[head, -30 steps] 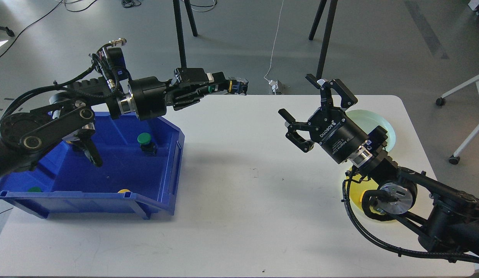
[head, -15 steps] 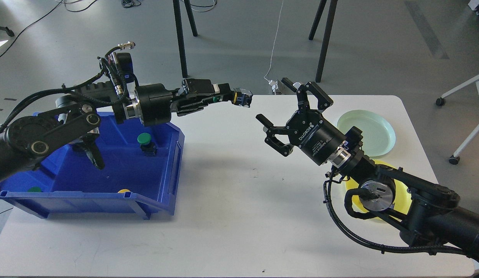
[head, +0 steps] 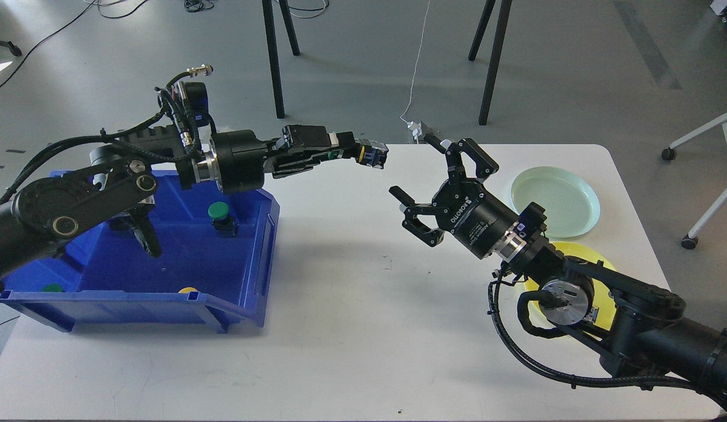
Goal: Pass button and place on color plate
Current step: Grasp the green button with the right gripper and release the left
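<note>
My left gripper (head: 356,153) is shut on a button (head: 374,156) with a black body and yellow and blue parts, holding it in the air over the table's back edge, pointing right. My right gripper (head: 419,169) is open and empty, its jaws spread wide and facing the button, a short gap to the button's right. A pale green plate (head: 556,200) lies at the right of the table. A yellow plate (head: 600,271) lies in front of it, mostly hidden by my right arm.
A blue bin (head: 246,293) stands at the left of the white table (head: 363,328). It holds a green-capped button (head: 219,212), a green cap (head: 51,288) and a yellow cap (head: 188,290) by its front wall. Tripod legs stand behind the table.
My left gripper has held the button nearly in place. My right gripper has swung left and slightly down, away from the plates, and now faces the button closely.
</note>
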Motion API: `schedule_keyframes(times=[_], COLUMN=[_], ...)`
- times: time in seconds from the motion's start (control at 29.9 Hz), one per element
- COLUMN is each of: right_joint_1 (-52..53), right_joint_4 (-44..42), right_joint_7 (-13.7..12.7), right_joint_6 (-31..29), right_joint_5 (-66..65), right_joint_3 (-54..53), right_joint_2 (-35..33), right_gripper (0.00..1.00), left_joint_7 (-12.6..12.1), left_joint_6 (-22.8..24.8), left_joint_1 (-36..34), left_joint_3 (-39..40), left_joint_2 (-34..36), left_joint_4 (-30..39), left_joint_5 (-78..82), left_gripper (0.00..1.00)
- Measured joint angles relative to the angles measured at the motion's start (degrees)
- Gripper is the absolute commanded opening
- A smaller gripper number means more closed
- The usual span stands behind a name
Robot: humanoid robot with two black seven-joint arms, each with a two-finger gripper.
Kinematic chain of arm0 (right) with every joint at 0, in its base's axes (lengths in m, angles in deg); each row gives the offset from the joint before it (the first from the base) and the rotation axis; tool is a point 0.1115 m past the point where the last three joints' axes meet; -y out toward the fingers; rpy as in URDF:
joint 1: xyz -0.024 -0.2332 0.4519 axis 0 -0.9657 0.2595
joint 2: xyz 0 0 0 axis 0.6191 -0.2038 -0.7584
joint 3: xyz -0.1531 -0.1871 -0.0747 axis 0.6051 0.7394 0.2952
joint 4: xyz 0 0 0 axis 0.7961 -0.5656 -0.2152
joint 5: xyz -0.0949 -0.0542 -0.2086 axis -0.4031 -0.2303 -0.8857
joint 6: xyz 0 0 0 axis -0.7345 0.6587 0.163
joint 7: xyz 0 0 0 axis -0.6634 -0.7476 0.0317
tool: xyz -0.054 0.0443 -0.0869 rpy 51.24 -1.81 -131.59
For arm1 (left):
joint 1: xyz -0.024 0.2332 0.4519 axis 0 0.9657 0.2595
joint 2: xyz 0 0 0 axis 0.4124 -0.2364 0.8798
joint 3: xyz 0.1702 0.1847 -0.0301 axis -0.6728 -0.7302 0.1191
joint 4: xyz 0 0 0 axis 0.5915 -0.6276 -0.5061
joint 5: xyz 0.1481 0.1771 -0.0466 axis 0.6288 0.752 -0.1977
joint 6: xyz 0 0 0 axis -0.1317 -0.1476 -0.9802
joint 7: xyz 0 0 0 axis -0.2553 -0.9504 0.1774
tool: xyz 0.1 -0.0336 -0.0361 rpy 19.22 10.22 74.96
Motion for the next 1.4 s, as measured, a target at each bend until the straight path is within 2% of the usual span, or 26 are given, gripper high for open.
schedule_keyframes(times=[0.43, 0.97, 1.24, 1.4], right_joint_1=[2.58, 4.4, 5.06, 5.21], right_joint_4=[-4.88, -6.47, -7.8, -8.15], right_joint_7=[-0.17, -0.11, -0.12, -0.12], right_joint_6=[-0.78, -0.53, -0.36, -0.26], right_joint_5=[0.03, 0.02, 0.1, 0.8], right_joint_3=[1.3, 3.18, 3.17, 3.15], right_joint_2=[5.74, 8.18, 8.96, 8.97], right_gripper=[0.99, 0.95, 0.89, 0.77], left_joint_7=[0.0, 0.0, 0.0, 0.0], left_joint_6=[0.0, 0.0, 0.0, 0.0], left_joint_1=[0.0, 0.0, 0.0, 0.02], left_joint_3=[0.04, -0.08, -0.16, -0.17], left_joint_2=[-0.01, -0.01, -0.01, -0.01], left_joint_4=[-0.09, -0.18, -0.2, -0.28], left_joint_5=[0.02, -0.01, 0.1, 0.16], left_gripper=[0.17, 0.17, 0.17, 0.18])
